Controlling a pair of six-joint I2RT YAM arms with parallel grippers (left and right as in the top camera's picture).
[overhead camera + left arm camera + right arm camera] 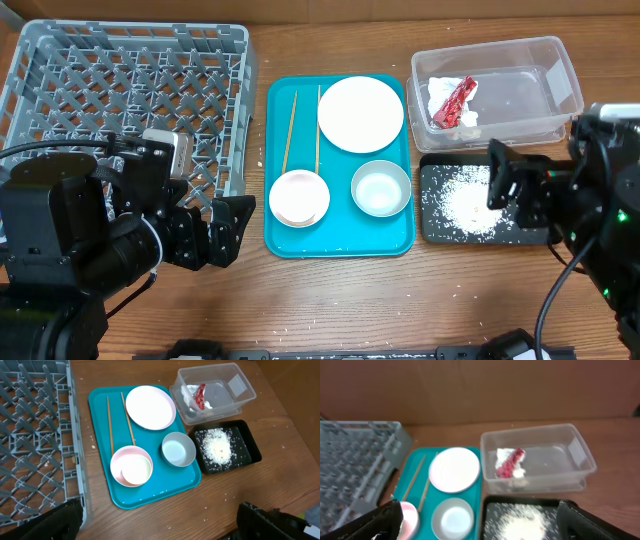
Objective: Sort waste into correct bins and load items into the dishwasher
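On a teal tray (pixel 340 243) lie the pale-pink plate (pixel 361 114), two chopsticks (pixel 290 130), a pale green bowl (pixel 381 188) and a pink bowl (pixel 299 197) with what looks like the white cup (pixel 136 469) inside. The clear tub (pixel 560 70) holds a red wrapper (pixel 455 102) and a white napkin (pixel 438 92). Rice (pixel 468 198) is piled in the black tray (pixel 435 228). The grey dish rack (pixel 130 35) stands at the left. My left gripper (pixel 232 225) hangs open by the rack's near corner. My right gripper (pixel 505 180) is open above the black tray.
A few stray rice grains (pixel 227 494) lie on the wooden table in front of the teal tray. The tub and black tray sit close together at the right, and the rack almost touches the teal tray's left edge.
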